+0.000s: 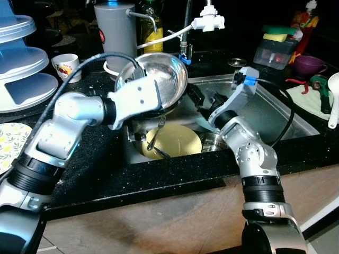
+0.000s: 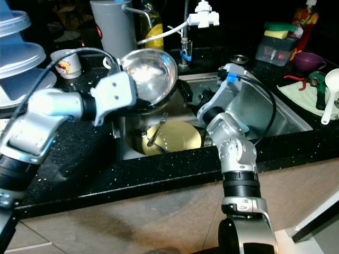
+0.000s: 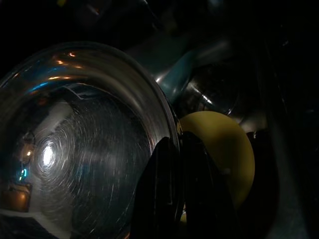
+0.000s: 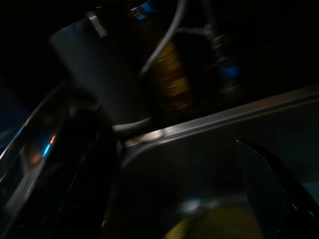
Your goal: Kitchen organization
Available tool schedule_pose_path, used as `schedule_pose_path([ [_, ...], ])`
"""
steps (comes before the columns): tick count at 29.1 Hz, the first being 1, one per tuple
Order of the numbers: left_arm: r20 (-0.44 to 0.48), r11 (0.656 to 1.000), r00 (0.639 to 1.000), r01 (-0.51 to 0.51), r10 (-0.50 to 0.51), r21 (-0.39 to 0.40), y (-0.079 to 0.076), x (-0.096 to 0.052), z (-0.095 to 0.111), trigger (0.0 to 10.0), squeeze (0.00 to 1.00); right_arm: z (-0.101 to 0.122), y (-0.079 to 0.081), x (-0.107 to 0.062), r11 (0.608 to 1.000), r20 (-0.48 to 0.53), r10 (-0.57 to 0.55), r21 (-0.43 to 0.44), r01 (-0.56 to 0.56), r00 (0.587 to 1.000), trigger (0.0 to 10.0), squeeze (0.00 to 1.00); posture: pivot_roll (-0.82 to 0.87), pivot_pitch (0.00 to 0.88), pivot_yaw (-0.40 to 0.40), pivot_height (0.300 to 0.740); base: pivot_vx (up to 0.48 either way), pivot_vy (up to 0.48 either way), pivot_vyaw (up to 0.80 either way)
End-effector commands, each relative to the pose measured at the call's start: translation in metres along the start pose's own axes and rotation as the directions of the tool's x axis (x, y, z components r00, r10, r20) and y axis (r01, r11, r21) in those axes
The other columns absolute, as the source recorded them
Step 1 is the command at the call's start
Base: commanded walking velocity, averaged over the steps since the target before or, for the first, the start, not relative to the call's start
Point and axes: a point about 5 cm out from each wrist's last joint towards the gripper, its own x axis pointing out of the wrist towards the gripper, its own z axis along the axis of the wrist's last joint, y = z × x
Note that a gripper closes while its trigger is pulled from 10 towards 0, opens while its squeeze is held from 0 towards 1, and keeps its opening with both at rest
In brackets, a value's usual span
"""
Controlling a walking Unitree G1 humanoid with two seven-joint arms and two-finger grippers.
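Observation:
A shiny steel bowl (image 1: 159,79) hangs tilted above the left edge of the sink (image 1: 275,114). My left gripper (image 3: 175,145) is shut on its lower rim, one black finger inside and one outside. Below the bowl, a yellow plate (image 1: 177,140) lies in the basin with a fork (image 1: 156,135) resting across it. My right gripper (image 1: 202,98) is held above the sink just right of the bowl. Its fingers (image 4: 269,184) are spread apart with nothing between them.
A grey jug (image 1: 115,32), a white mug (image 1: 66,66) and stacked plastic lids (image 1: 24,69) stand at the back left. The white tap head (image 1: 209,22) hangs over the sink. A sponge box (image 1: 275,47), purple cup (image 1: 309,64) and white ladle (image 1: 333,100) sit on the right.

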Motion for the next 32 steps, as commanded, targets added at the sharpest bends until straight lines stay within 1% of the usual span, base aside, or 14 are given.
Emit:
schedule_pose_path([
  [1, 0.009, 1.000, 1.000, -0.009, 0.009, 0.027, -0.003, 0.003, -0.007, 0.0, 0.00, -0.002, -0.014, -0.002, 0.992, -0.012, -0.087, -0.091, 0.085, 0.996, 10.0, 0.00, -0.02, 0.124, -0.009, 0.740, 0.000, 0.000, 0.00],
  [2, 0.021, 1.000, 1.000, -0.015, 0.015, 0.026, -0.003, 0.005, -0.009, 0.0, 0.00, -0.003, -0.020, -0.003, 0.986, -0.015, -0.115, -0.125, 0.112, 0.993, 10.0, 0.00, -0.02, 0.126, -0.008, 0.740, 0.000, 0.000, 0.00],
  [3, 0.027, 0.999, 0.999, -0.034, 0.033, 0.028, -0.003, 0.010, -0.012, 0.0, 0.00, -0.002, -0.031, -0.007, 0.967, -0.016, -0.168, -0.196, 0.161, 0.986, 10.0, 0.00, -0.02, 0.126, -0.008, 0.740, 0.000, 0.000, 0.00],
  [5, 0.030, 0.998, 0.998, -0.055, 0.054, 0.026, -0.003, 0.019, -0.016, 0.0, 0.00, -0.001, -0.045, -0.013, 0.937, -0.015, -0.218, -0.283, 0.205, 0.976, 10.0, 0.00, -0.02, 0.126, -0.008, 0.740, 0.000, 0.000, 0.00],
  [8, 0.017, 0.998, 0.999, -0.048, 0.047, 0.035, -0.005, 0.022, -0.019, 0.0, 0.00, -0.002, -0.049, -0.016, 0.928, -0.027, -0.226, -0.311, 0.207, 0.974, 10.0, 0.00, -0.03, 0.135, 0.002, 0.740, 0.000, 0.000, 0.00],
  [9, -0.004, 0.999, 0.999, -0.032, 0.032, 0.034, -0.009, 0.035, -0.026, 0.0, 0.00, -0.010, -0.053, -0.024, 0.918, -0.143, -0.155, -0.386, 0.089, 0.977, 10.0, 0.00, -0.04, 0.143, 0.011, 0.740, 0.000, 0.000, 0.00],
  [10, -0.004, 0.999, 0.999, -0.032, 0.032, 0.034, -0.009, 0.035, -0.026, 0.0, 0.00, -0.010, -0.053, -0.024, 0.918, -0.143, -0.155, -0.386, 0.089, 0.977, 10.0, 0.00, -0.04, 0.143, 0.011, 0.740, 0.000, 0.000, 0.00],
  [11, -0.011, 0.999, 1.000, -0.024, 0.025, 0.040, -0.010, 0.039, -0.028, 0.0, 0.00, -0.013, -0.054, -0.028, 0.910, -0.192, -0.126, -0.412, 0.036, 0.973, 10.0, 0.00, -0.04, 0.144, 0.012, 0.740, 0.000, 0.000, 0.00],
  [15, -0.010, 1.000, 1.000, -0.004, 0.005, 0.020, -0.013, 0.048, -0.034, 0.0, 0.00, -0.011, -0.050, -0.035, 0.923, -0.233, -0.052, -0.382, -0.042, 0.971, 10.0, 0.00, -0.04, 0.155, 0.027, 0.740, 0.000, 0.000, 0.00],
  [19, -0.055, 0.999, 0.998, 0.031, -0.031, -0.014, -0.016, 0.060, -0.044, 0.0, 0.00, -0.006, -0.033, -0.038, 0.925, -0.255, 0.046, -0.354, -0.138, 0.966, 10.0, 0.00, -0.06, 0.173, 0.053, 0.740, 0.000, 0.000, 0.00],
  [22, -0.065, 0.999, 0.997, 0.036, -0.038, -0.022, -0.017, 0.062, -0.046, 0.0, 0.00, -0.005, -0.031, -0.039, 0.922, -0.257, 0.058, -0.357, -0.150, 0.965, 10.0, 0.00, -0.06, 0.175, 0.054, 0.740, 0.000, 0.000, 0.00],
  [23, -0.084, 0.995, 0.995, 0.042, -0.050, -0.089, -0.018, 0.065, -0.051, 0.0, 0.00, -0.004, -0.026, -0.038, 0.912, -0.270, 0.096, -0.361, -0.193, 0.958, 10.0, 0.00, -0.06, 0.182, 0.057, 0.740, 0.000, 0.000, 0.00],
  [24, -0.085, 0.993, 0.995, 0.044, -0.053, -0.114, -0.019, 0.067, -0.052, 0.0, 0.00, -0.003, -0.023, -0.039, 0.907, -0.280, 0.119, -0.360, -0.219, 0.953, 10.0, 0.00, -0.06, 0.186, 0.058, 0.740, 0.000, 0.000, 0.00],
  [32, -0.085, 0.988, 0.995, 0.041, -0.054, -0.149, -0.019, 0.073, -0.052, 0.0, 0.00, 0.001, -0.012, -0.042, 0.879, -0.339, 0.203, -0.350, -0.323, 0.919, 10.0, 0.00, -0.06, 0.202, 0.060, 0.740, 0.000, 0.000, 0.00],
])
